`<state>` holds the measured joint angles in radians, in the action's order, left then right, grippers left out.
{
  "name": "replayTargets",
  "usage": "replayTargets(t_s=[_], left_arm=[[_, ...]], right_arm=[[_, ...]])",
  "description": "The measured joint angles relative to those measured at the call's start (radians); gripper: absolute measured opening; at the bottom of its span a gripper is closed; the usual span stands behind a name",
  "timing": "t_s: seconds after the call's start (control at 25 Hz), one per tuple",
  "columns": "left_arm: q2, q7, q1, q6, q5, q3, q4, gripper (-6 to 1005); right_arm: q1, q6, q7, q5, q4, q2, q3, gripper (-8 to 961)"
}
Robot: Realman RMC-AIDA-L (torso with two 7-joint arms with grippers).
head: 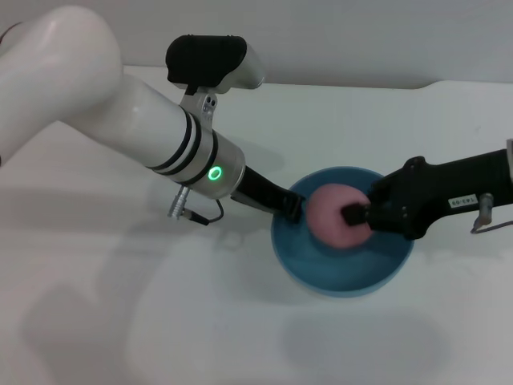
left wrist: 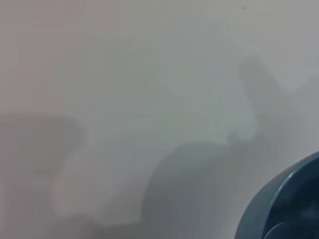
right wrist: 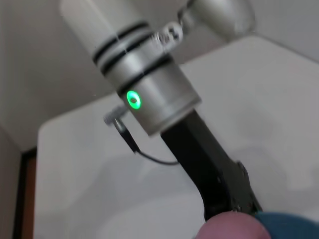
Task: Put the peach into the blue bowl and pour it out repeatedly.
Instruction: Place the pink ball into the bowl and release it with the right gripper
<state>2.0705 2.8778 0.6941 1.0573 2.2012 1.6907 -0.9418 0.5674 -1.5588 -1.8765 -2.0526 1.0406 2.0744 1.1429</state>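
Note:
The blue bowl (head: pixel 345 269) is held at its left rim by my left gripper (head: pixel 292 210), which is shut on it. A shadow lies on the table in front of it. My right gripper (head: pixel 353 216) reaches in from the right, its fingers on the pink peach (head: pixel 330 215), which is inside the bowl's opening. In the right wrist view the peach (right wrist: pixel 232 226) shows at the edge with a bit of the bowl (right wrist: pixel 294 224) beside it and my left gripper (right wrist: pixel 234 194) behind it. The left wrist view shows only part of the bowl's wall (left wrist: pixel 289 209).
The white table (head: pixel 120 265) spreads all around the bowl, with its far edge (head: pixel 361 85) against a pale wall. My left arm's white forearm (head: pixel 160 128) crosses the table's left half.

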Motion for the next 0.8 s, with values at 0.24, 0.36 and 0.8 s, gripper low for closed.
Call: replayTargets(t_s=[0.24,0.36,0.8], left_arm=[[-0.003,0.0,0.0,0.003,-0.003,-0.005,-0.002,0],[-0.004,0.0,-0.004,0.005,-0.003,-0.008,-0.003,0],[-0.009,-0.005,-0.006,-0.076,0.006,-0.015,-0.01,-1]], right_arm=[[0.0,0.016,0.0,-0.012,0.0,0.001,0.013,222],[0.001,0.016,0.001,-0.013,0.005,0.001,0.007,269],[-0.039,0.055,-0.034,0.086,0.005,-0.002,-0.191,397]])
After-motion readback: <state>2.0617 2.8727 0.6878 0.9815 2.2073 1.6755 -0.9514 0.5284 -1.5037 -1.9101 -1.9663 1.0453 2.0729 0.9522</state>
